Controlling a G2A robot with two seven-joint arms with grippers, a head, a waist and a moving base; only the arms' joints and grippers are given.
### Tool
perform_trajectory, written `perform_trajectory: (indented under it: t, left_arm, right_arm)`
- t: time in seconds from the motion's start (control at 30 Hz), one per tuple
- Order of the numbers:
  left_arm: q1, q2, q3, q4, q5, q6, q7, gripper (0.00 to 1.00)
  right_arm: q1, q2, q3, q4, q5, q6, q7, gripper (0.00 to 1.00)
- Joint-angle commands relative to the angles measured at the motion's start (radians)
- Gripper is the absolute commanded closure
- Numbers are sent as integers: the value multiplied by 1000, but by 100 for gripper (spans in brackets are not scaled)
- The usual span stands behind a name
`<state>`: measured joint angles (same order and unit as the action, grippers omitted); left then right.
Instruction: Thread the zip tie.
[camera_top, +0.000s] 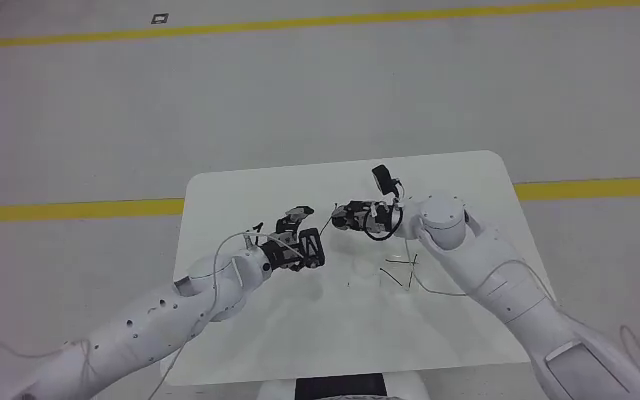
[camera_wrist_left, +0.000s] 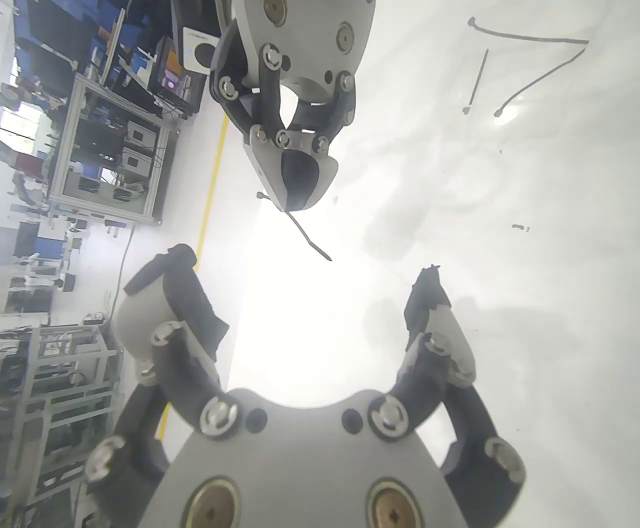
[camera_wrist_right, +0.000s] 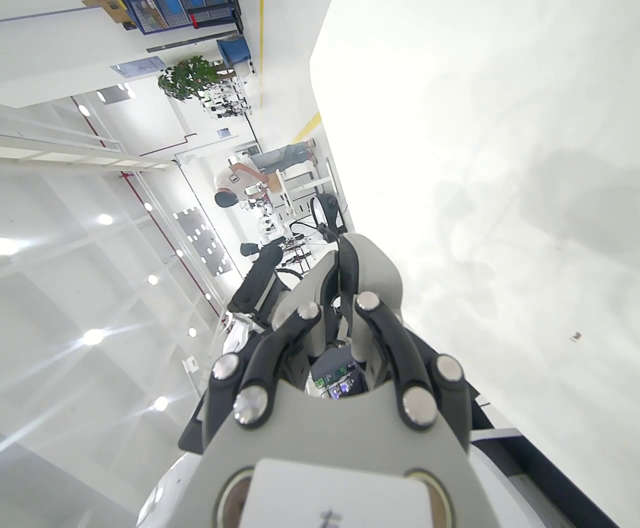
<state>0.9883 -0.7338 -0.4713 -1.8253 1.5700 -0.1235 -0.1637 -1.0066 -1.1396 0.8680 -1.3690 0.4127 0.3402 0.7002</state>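
- Left wrist view, nearest the lens: the left gripper (camera_wrist_left: 302, 267) stands with its jaws spread wide and nothing between them, above the white table (camera_wrist_left: 500, 325).
- Just beyond, the free tail of the black zip tie (camera_wrist_left: 305, 235) points toward that gap. Whether its tip has reached between the fingers cannot be told.
- Farther on, the right gripper (camera_wrist_left: 295, 192) is clamped on the zip tie in mid-air. The small head pokes out of one side of the pads and the tail out of the other.
- First hazard: the strap is thin and only a short length hangs free. If the left gripper closes off-line, it will likely pinch air or knock the tail sideways, since the strap looks springy enough to flick away.
- Second hazard: the head sits hard against the right gripper's pads, leaving little room to feed the tail through. Bending the tail round to meet the head could twist the strap in the grip or pull it out altogether.
- Farthest off, loose zip ties (camera_wrist_left: 477, 80) lie flat on the table, well apart from both grippers. A dropped strap would probably end up flat like these, which would make for an awkward pick-up.
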Motion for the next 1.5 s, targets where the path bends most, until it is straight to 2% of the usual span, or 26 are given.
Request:
perform_trajectory:
  t: [0.0, 0.07, 0.17, 0.2, 0.57, 0.9, 1.03, 1.17, 1.33, 1.47]
  left_arm:
    - [-14, 0, 18, 2, 0, 3, -4, 21]
    - [-26, 0, 34, 4, 0, 12, -6, 30]
    - [-48, 0, 61, 9, 0, 24, -3, 49]
    - [-57, 0, 70, 9, 0, 29, -2, 51]
    - [-135, 6, 185, 23, 0, 101, 1, 60]
    - [-190, 4, 264, 30, 0, 152, -4, 70]
    - [-210, 3, 289, 33, 0, 168, -9, 71]
    - [-221, 2, 301, 33, 0, 178, -18, 74]
    - [-223, 1, 301, 32, 0, 178, -21, 86]
    - [-224, 0, 301, 32, 0, 177, -21, 89]
  right_arm:
    - [-3, 0, 3, -1, 0, 0, -2, 100]
    - [-5, 0, 5, -3, 0, 0, -4, 100]
    - [-8, -1, 7, -6, 1, 0, -4, 100]
    - [-8, -1, 8, -6, 2, 0, -5, 100]
    - [-9, -1, 5, -5, 14, 0, -3, 100]
    - [-2, -3, -16, -3, 21, 0, 6, 100]
    - [2, -3, -23, 0, 23, 0, 8, 100]
    - [7, -3, -32, 5, 27, 0, 10, 100]
    - [14, -2, -41, 11, 31, 0, 12, 100]
    - [18, 0, -47, 14, 35, 0, 11, 100]
